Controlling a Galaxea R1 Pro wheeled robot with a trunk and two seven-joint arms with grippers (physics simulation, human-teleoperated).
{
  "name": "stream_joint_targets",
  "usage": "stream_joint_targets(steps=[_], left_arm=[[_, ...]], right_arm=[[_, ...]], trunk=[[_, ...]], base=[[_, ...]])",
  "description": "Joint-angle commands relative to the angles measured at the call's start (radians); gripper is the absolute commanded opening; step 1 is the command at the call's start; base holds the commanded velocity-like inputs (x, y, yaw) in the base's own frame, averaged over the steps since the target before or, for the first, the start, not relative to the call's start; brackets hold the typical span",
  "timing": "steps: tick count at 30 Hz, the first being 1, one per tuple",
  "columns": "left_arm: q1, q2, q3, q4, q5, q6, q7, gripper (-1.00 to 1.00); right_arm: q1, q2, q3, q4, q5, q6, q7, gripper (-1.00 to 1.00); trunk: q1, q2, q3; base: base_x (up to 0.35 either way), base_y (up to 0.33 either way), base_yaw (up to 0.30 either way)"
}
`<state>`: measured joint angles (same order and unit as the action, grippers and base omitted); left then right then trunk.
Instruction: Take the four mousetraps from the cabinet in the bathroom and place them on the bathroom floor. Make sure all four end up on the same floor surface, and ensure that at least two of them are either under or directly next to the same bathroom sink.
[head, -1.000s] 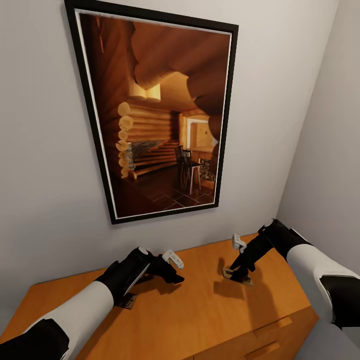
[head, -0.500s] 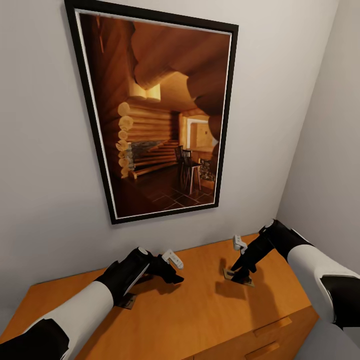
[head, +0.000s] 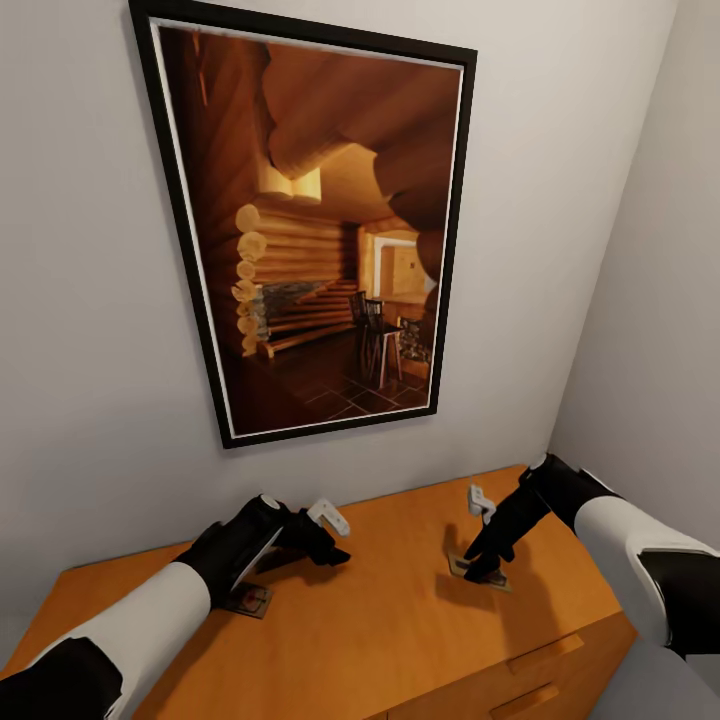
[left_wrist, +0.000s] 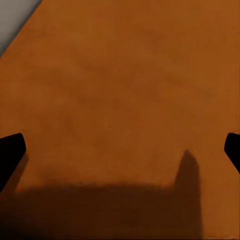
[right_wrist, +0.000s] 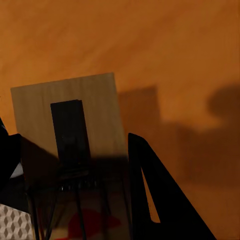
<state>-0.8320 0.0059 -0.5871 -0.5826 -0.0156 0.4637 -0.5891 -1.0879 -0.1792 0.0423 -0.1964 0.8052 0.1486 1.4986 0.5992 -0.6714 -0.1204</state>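
- Orange-brown wood of the cabinet (head: 400, 610) is below both traps we see; one lies on its top, the other is held just above it, so as far as we can tell none is on the bathroom floor yet, and the whole carrying job looks to be ahead of us.
- We can make out only these two traps; where the other two are we cannot say.
- Near the cabinet's right end, our right gripper (head: 484, 568) stands nearly upright with its tips on the right trap (head: 480, 574).
- From the right wrist, that trap (right_wrist: 70, 125) sits between the dark fingers (right_wrist: 155, 195), which close in on its edges; we judge the gripper clamped on the board, and the board looks lifted a little above the wood.
- Toward the cabinet's left end, the left trap (head: 247, 600) lies half under our left forearm, untouched.
- Our left gripper (head: 330, 540) hovers above bare wood between the two traps, holding nothing.
- Its wrist camera shows the fingertips (left_wrist: 11, 152) at opposite edges of the picture, so it is spread wide.
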Motion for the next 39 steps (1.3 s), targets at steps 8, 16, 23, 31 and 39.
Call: stream_joint_targets(steps=[8, 16, 23, 31, 39], left_arm=[[-0.001, 0.002, -0.005, -0.002, -0.001, 0.002, 0.021, 1.0], [-0.001, 0.009, -0.005, 0.002, -0.003, -0.002, 0.06, 1.0], [-0.001, 0.009, -0.006, 0.003, -0.003, -0.002, 0.062, 1.0], [-0.001, 0.014, -0.008, 0.003, -0.004, -0.002, 0.063, 1.0], [-0.001, 0.013, -0.011, 0.003, -0.004, -0.002, 0.063, 1.0]], right_arm=[[-0.001, -0.002, 0.003, 0.044, -0.005, 0.016, 0.003, -1.0], [-0.001, 0.0, -0.001, 0.043, -0.004, 0.017, 0.014, -1.0], [-0.001, 0.0, -0.002, 0.043, -0.005, 0.017, 0.012, -1.0], [-0.001, 0.0, -0.004, -0.012, -0.006, 0.033, 0.028, -1.0], [-0.001, 0.0, -0.004, -0.039, -0.007, 0.044, 0.037, -1.0]], trunk=[[0.0, -0.002, -0.002], [0.0, -0.002, -0.002], [0.0, -0.002, -0.002], [0.0, -0.002, -0.002], [0.0, -0.002, -0.002]], base=[[0.0, 0.0, 0.0], [0.0, 0.0, 0.0], [0.0, 0.0, 0.0], [0.0, 0.0, 0.0], [0.0, 0.0, 0.0]])
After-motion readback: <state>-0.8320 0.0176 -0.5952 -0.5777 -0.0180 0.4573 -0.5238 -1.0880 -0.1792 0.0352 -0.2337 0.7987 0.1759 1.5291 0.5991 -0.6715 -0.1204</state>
